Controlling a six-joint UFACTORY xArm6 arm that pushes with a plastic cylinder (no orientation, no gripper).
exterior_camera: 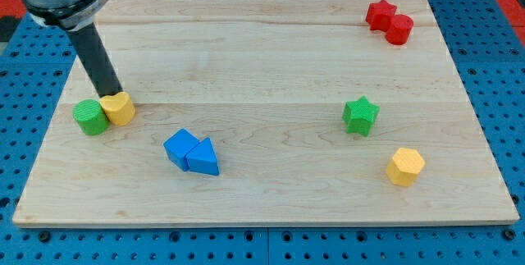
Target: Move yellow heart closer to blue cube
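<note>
The arm enters from the view's top left corner, its grey cylindrical end cropped by the frame. From it a straight dark rod slants down toward the view's right, my tip (113, 95) set low at the view's left.

heart (120, 109) touches cylinder (90, 116) on its left; cube (180, 146) lower right.

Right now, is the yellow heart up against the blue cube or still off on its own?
Apart. The yellow heart sits at the view's left touching the green block, my tip at its top edge; bare board separates it from the blue cube.
</note>
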